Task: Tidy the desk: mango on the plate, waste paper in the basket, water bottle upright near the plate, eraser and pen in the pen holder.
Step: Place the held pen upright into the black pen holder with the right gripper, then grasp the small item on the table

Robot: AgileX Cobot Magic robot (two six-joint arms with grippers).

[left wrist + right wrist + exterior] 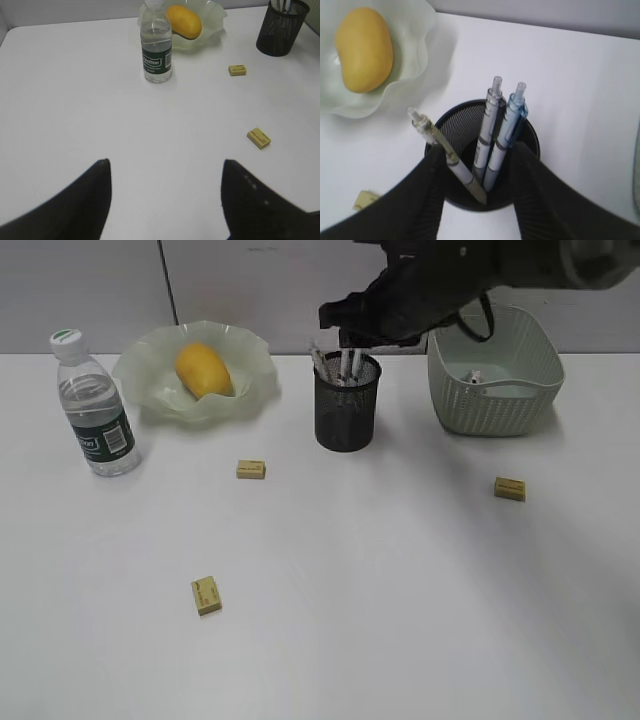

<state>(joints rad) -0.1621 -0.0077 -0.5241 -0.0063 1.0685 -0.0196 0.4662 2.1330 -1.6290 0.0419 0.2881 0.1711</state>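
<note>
White desk (400, 620) stretches out under me, with a pale grey wall behind it. At the back left the water bottle (93, 406) stands upright, just beside the wavy green plate (150, 380), and the mango (204, 370) lies in that plate. Near the middle of the back edge stands the black mesh pen holder (347, 415) with three pens in it. My right hand (480, 165) hangs directly over the holder, its two fingers (420, 195) spread to either side of the rim; in my right wrist view two pale pens (492, 130) lean together against the far side and a third pen (450, 157) slants across between my fingers, its tip down in the cup. My fingers stand apart from that pen, so this hand is released and grasps nothing. To the right of the holder sits the green basket (495, 405), with the small wad of waste paper (474, 377) lying inside it. Three yellowish erasers lie loose on the desk: one (251, 469) in front of the plate, one (207, 595) nearer the front left, and one (510, 488) in front of the basket. My left hand (165, 200) hovers high over bare desk at the front left, fingers wide apart and empty.
</note>
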